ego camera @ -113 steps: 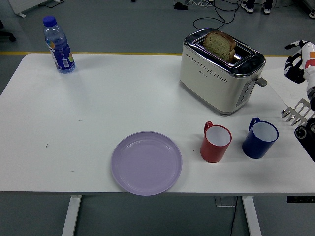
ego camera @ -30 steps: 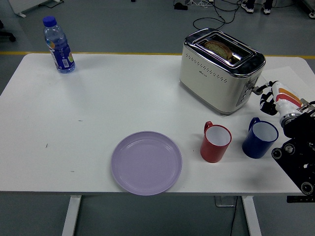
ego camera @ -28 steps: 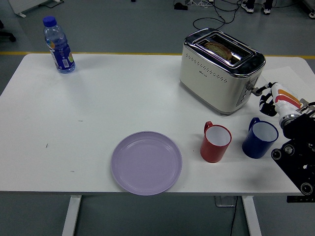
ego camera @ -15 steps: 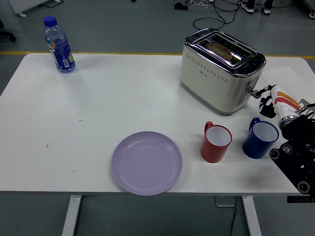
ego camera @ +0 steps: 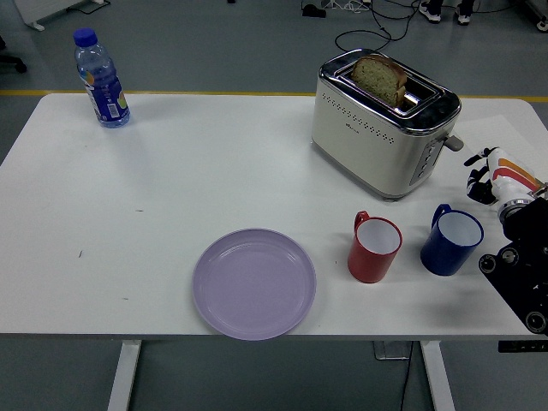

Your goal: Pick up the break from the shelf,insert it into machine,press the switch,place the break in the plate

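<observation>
- The toaster (ego camera: 384,120) is set at the table's far right; the bread (ego camera: 379,78) stands raised in its slot.
- The plate (ego camera: 253,282) lies well to the near left.
- The right hand (ego camera: 490,175), whose fingers are mostly curled, is placed just right of the toaster, so the bread lies up and leftward.

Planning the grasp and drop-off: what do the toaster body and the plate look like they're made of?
Toaster: cream body with a glossy sheen, likely painted metal or plastic; the top and end trim reflect like polished chrome. Plate: lilac, matte, evenly coloured with a soft rim, probably plastic or melamine, though ceramic can't be ruled out.
</observation>
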